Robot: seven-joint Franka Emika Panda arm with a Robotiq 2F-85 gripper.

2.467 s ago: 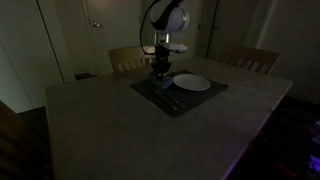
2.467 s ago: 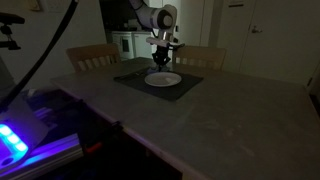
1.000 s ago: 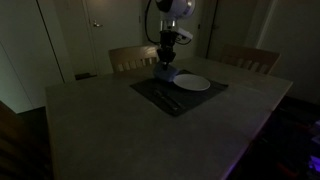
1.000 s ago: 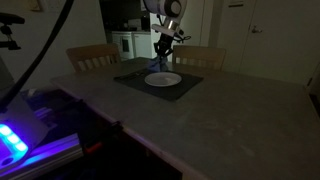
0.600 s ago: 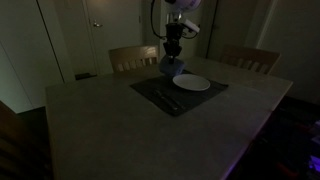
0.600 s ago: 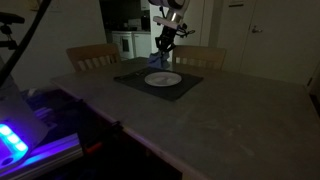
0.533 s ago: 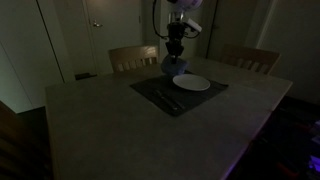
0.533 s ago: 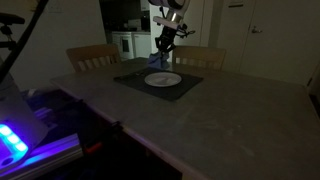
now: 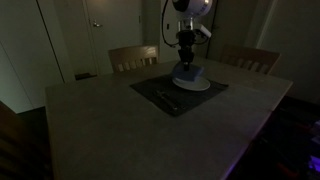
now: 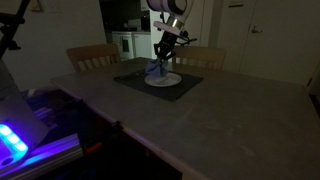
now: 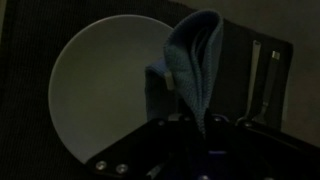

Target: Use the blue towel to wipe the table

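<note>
In an exterior view, my gripper (image 9: 186, 50) was low at the mat (image 9: 150, 90) beside the plate (image 9: 203, 86) a moment ago. Now it is raised and has moved sideways, so it is above the plate. It is closed on the top of the towel (image 9: 190, 72), which hangs down in a bunch. I think the pick-up is done, but no wiping has begun, because the towel is over the plate and not over bare tabletop (image 9: 110, 125)

In the exterior view from another place, the towel (image 10: 155, 69) hangs under the gripper (image 10: 163, 50), with its lower end just at the plate (image 10: 166, 80). I cannot tell if they touch

In the wrist view, the towel (image 11: 195, 60) goes in between my fingers, folded and narrow. The plate (image 11: 95, 90) behind it holds nothing. The cutlery (image 11: 263, 70) lies on the mat beside the plate
</note>
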